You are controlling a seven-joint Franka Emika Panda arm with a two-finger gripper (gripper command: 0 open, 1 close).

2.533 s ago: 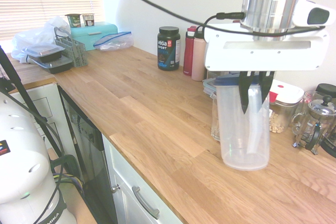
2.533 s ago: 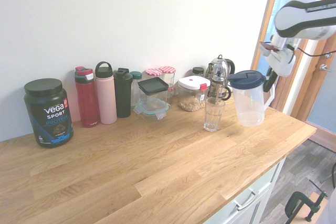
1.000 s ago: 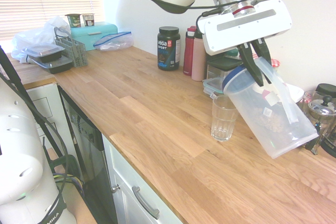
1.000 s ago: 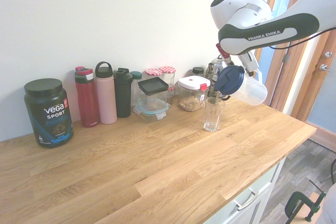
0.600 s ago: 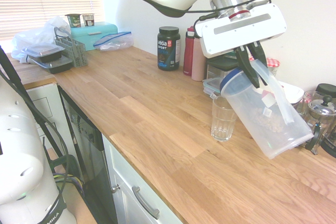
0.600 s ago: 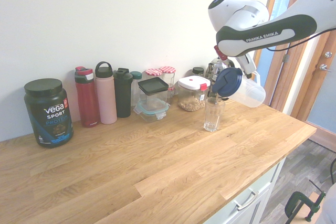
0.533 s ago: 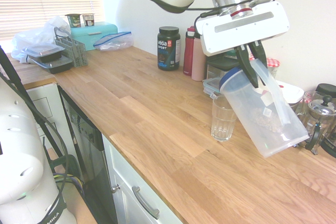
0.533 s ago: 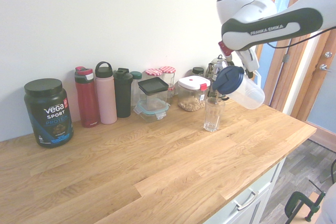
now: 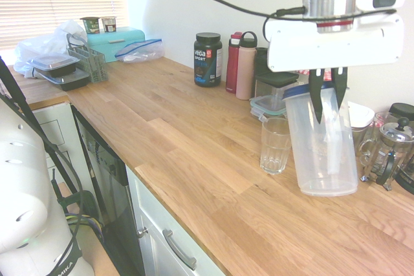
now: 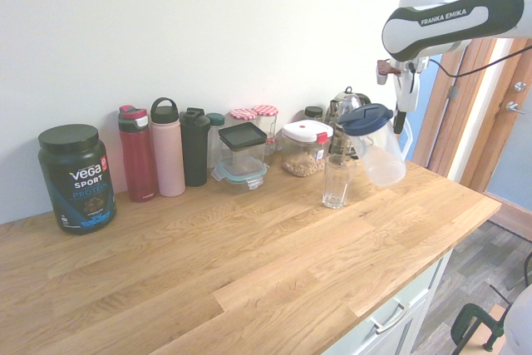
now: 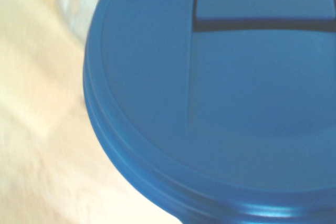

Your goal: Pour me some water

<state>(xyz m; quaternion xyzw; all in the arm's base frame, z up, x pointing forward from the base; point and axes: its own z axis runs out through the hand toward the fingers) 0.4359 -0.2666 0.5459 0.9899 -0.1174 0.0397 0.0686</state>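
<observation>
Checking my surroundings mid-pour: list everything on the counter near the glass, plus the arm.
Clear plastic pitcher: one, blue lid, slightly tilted beside the glass
Clear ribbed drinking glass: one, upright on the counter
Glass French press: one, metal top, beyond the pitcher
Nut container: one, clear, white-and-red lid, near the wall
Black protein tub: one, wall side
Tall bottles: three, red, pink, dark, beside the tub
End effector: one, black fingers, at the pitcher's handle
</observation>
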